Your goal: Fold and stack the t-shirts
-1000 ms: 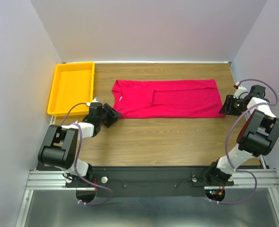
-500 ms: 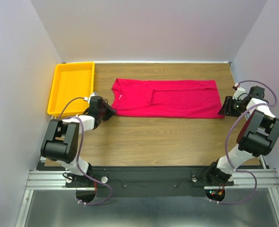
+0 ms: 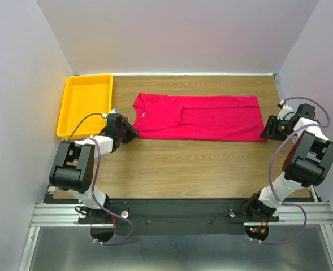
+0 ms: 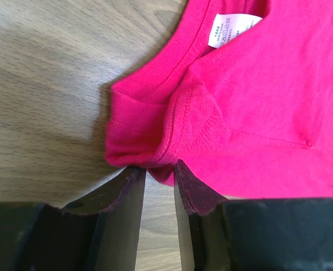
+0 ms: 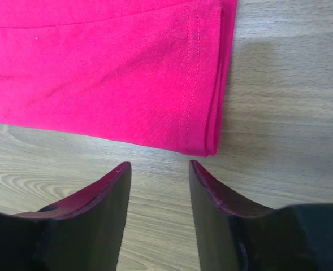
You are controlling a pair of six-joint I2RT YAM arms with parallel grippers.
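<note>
The crimson t-shirt (image 3: 197, 117) lies flat on the wooden worktop (image 3: 183, 164), folded lengthwise into a long band. Its collar end is just beside the yellow tray (image 3: 87, 107) without touching it, and its hem end is well away from the tray. One sleeve is folded in over the body and shows as a darker crease near the middle of the band. The small white neck label (image 4: 229, 28) is exposed inside the collar at the end nearest the tray.

The left hand (image 4: 158, 169) sits low on the worktop off the tray's near corner, at the near shoulder corner of the t-shirt. Its fingers (image 4: 126, 192) stand close together with only a thin strip of wood showing between them. The bunched shoulder fold touches their tips and a little cloth dips into the gap. Whether the cloth is actually pinched cannot be told.

The right hand (image 5: 159, 165) is at the end of the t-shirt farthest from the tray, low by the near hem corner (image 5: 208, 144). Its fingers are clearly spread and hold nothing. The doubled hem edge lies just ahead of their tips, apart from them.
</note>
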